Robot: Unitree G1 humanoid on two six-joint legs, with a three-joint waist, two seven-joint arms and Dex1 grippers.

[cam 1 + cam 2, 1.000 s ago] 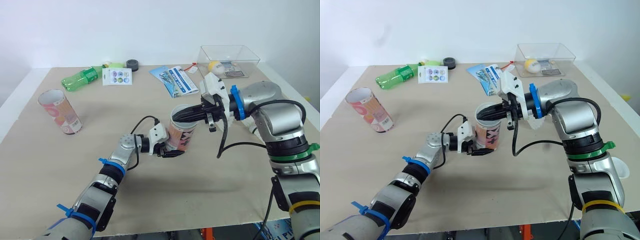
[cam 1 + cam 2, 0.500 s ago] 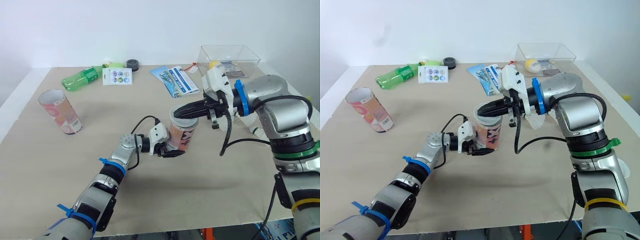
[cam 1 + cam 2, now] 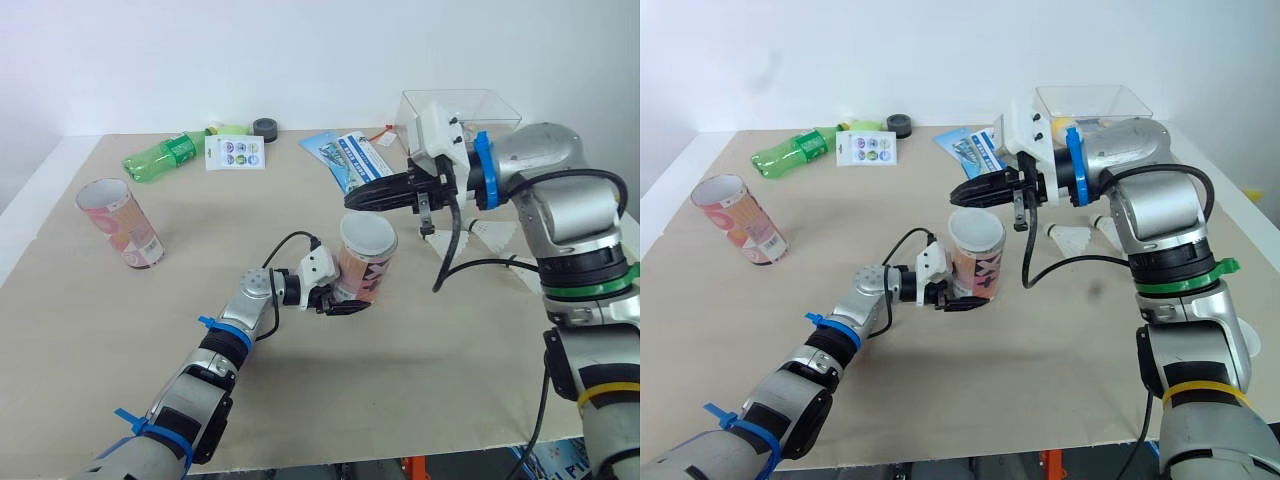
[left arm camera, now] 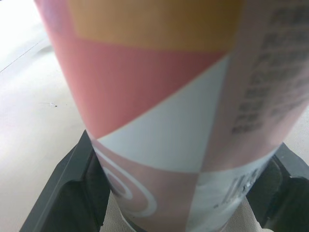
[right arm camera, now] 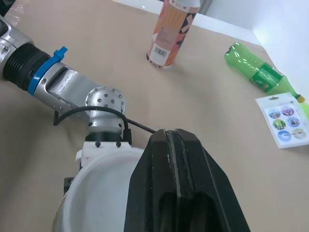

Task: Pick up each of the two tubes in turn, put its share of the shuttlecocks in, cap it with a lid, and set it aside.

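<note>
capped tube in the left gripper, right gripper hanging above it

the left gripper [image 3: 338,300] is clamping the low part of a pink, white and orange tube [image 3: 362,265] near the middle of the table [image 3: 420,400]. in the left wrist view its two black fingers [image 4: 72,193] are pressing on either side of the tube's base. the tube is standing close to upright, leaning a little to the right, and i cannot tell whether its bottom is touching the table. a white lid [image 3: 368,235] is sitting on its top, covering the opening.

the right gripper [image 3: 352,200] is hovering just above and slightly beyond the lid, apart from it. its fingers are lying flat together with no gap showing, and they are holding nothing.

the second tube [image 3: 120,222] is standing at the left side of the table, well apart from the first, with its top open. white shuttlecocks [image 3: 1072,238] are lying on the table to the right of the held tube, under the right arm.

along the far edge a green bottle [image 3: 160,157] is lying on its side, with a sticker card [image 3: 234,152] just to its right and a black roll [image 3: 264,128] beyond that. blue leaflets [image 3: 350,160] are lying farther right, and a clear box [image 3: 500,108] is sitting at the far right corner with a yellow ball [image 3: 1064,128] inside.
</note>
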